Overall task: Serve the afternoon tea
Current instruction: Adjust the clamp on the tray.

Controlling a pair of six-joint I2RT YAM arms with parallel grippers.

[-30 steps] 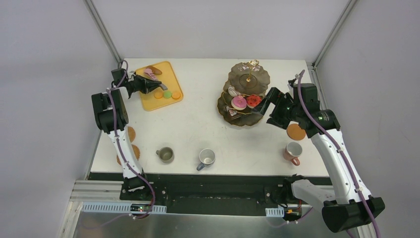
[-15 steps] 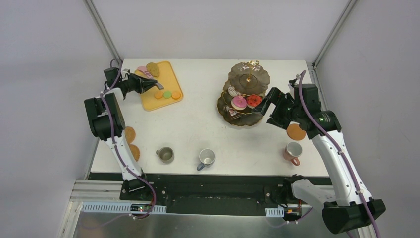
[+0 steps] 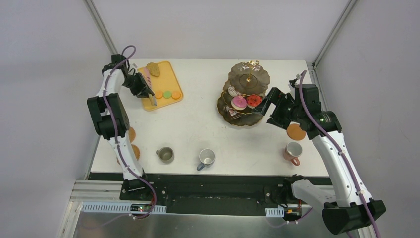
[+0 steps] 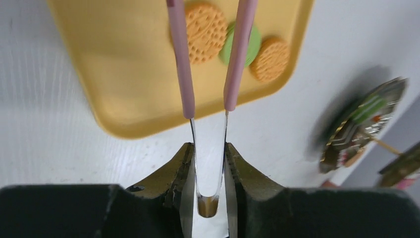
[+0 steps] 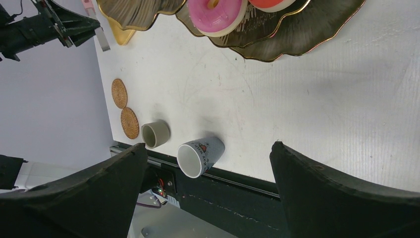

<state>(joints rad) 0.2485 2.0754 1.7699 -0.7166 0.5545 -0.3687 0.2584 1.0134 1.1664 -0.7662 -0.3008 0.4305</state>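
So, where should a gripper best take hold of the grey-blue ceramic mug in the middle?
Probably the rim wall, straddled from above: the grey-blue ceramic mug stands upright, mouth open, and its handle points near-left, so take the far-right side.

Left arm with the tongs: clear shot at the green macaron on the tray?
Probably yes. The left gripper holds the tongs open over the tray; the green macaron sits uncovered beneath one arm, tight between two orange macarons.
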